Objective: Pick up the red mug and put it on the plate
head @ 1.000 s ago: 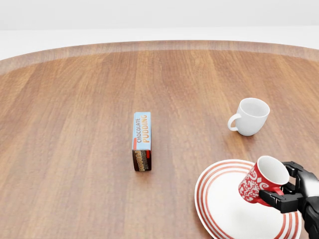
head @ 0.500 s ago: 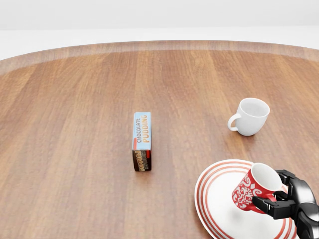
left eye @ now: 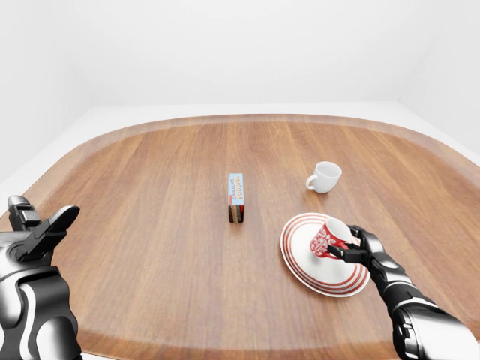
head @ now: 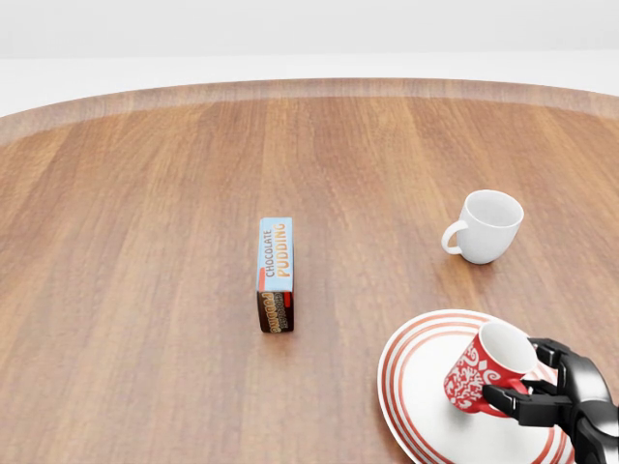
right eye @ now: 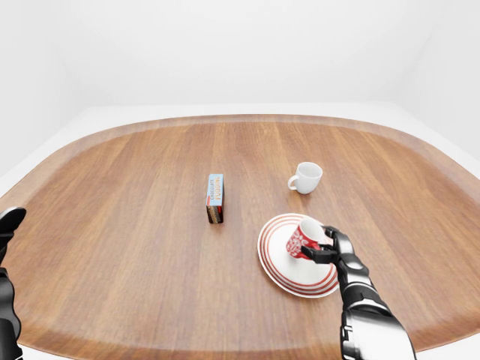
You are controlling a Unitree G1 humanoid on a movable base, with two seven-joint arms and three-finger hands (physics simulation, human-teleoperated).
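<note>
The red mug [head: 481, 375] with a white pattern is tilted, its mouth up and to the right, low over the red-striped white plate [head: 421, 396] at the head view's bottom right. My right hand [head: 534, 391] is shut on the mug's right side; whether the mug's base touches the plate I cannot tell. In the left-eye view the mug [left eye: 327, 239] sits over the plate [left eye: 301, 251]. My left hand [left eye: 41, 229] hangs open at the left edge of the left-eye view, far from both.
A chocolate pudding box [head: 275, 273] lies in the middle of the round wooden table [head: 145, 242]. A white mug [head: 486, 226] stands above the plate in the head view, handle to the left. White floor surrounds the table.
My right hand has carried the red mug down and leftward, further over the plate and closer to its surface. The box and the white mug have stayed put.
</note>
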